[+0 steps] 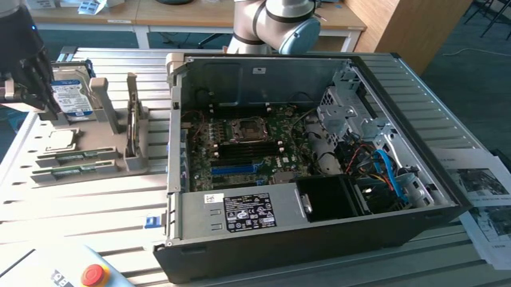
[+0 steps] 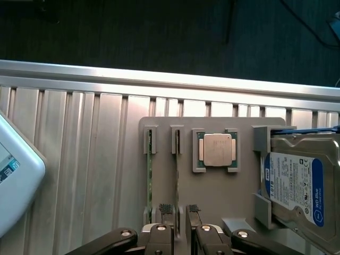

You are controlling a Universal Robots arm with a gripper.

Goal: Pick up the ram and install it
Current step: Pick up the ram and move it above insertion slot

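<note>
Two ram sticks stand on edge in the slots of a grey holder [image 2: 212, 196]; they show as thin green strips, one [image 2: 151, 175] in the outer slot and one [image 2: 177, 175] beside it. My gripper [image 2: 179, 212] hangs above the holder, open, with its fingertips [image 2: 166, 209] on either side of the second stick, not touching it. In the exterior view the sticks [image 1: 73, 164] lie at the holder's near end, and the dark gripper [image 1: 32, 78] is over the far left. The open computer case [image 1: 319, 239] shows its motherboard [image 1: 248, 143].
On the same holder are a square silver processor chip [image 2: 217, 150] and a silver-and-blue hard drive [image 2: 297, 180]. A pale pendant [image 2: 10, 175] with a red button [image 1: 94, 275] lies on the ribbed metal table [image 1: 96, 203]. Papers [image 1: 487, 197] lie at the exterior view's right.
</note>
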